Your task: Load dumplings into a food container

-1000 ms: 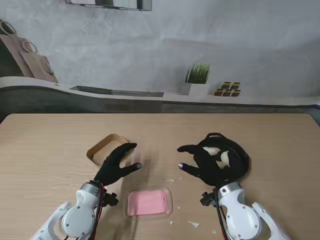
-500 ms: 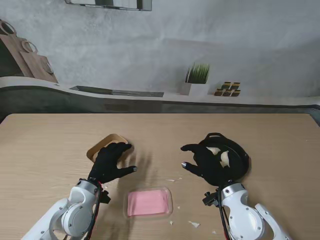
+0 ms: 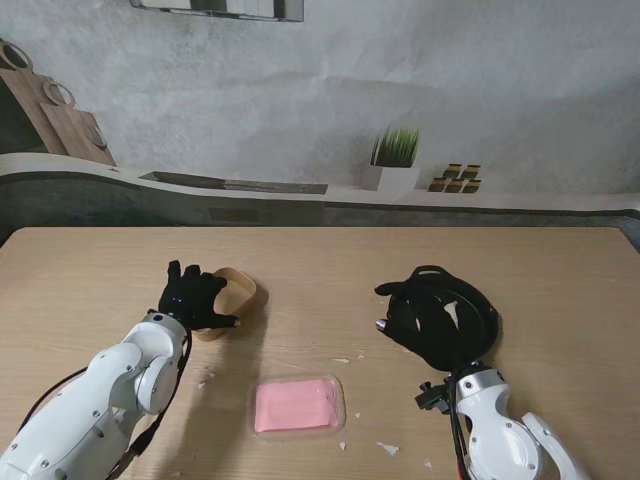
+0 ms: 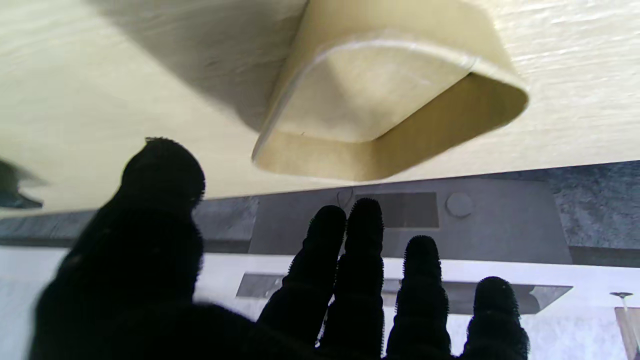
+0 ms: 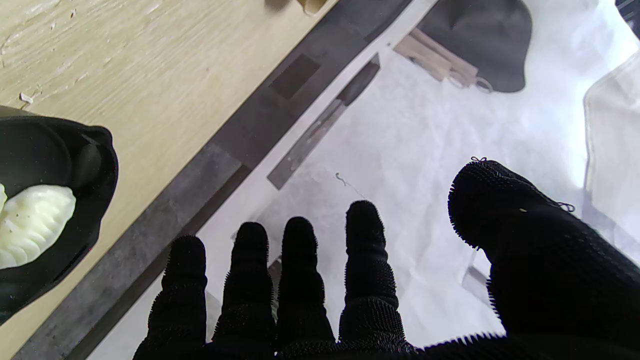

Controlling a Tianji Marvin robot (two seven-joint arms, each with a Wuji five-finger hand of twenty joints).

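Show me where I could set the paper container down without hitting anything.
Bare wood lies between the paper container and the black pan, farther from me than the pink-filled tray. The far table strip is bare too. Crowded: around the tray, with crumbs, and under the right hand.

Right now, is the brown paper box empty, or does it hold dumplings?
Empty. The left wrist view looks straight into the brown paper box and shows only its bare tan floor and walls, no dumplings.

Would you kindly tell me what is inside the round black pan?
The right wrist view shows one white pleated dumpling inside the round black pan. From the stand, the gloved right hand covers most of the interior.
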